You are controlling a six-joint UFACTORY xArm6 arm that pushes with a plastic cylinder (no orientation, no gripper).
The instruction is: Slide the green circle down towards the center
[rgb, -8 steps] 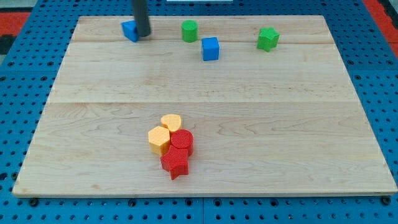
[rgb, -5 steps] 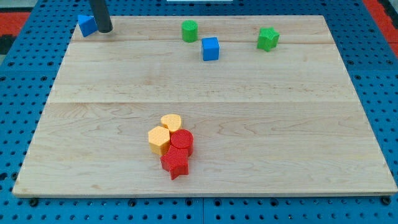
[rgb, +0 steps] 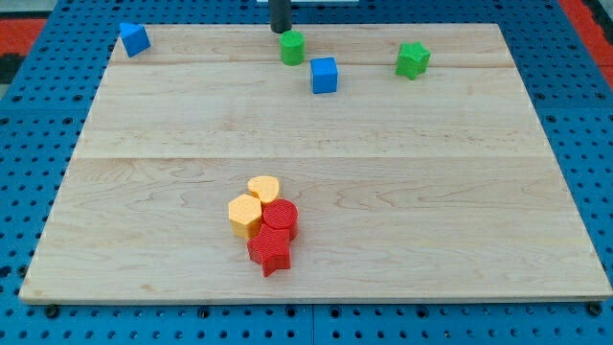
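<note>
The green circle [rgb: 292, 47] stands near the board's top edge, a little left of the middle. My tip [rgb: 281, 30] is just above it in the view, slightly to its left, close to it but with a small gap. A blue cube [rgb: 325, 75] sits just below and right of the green circle.
A green star-like block [rgb: 413, 59] is at the top right. A blue block [rgb: 134, 38] sits at the board's top left corner. Two yellow blocks [rgb: 253, 203] and two red blocks [rgb: 274, 235] cluster low in the middle of the wooden board [rgb: 460, 192].
My tip pushed the blue block left to the top left corner, left it there, then moved right along the top edge to just above the green circle.
</note>
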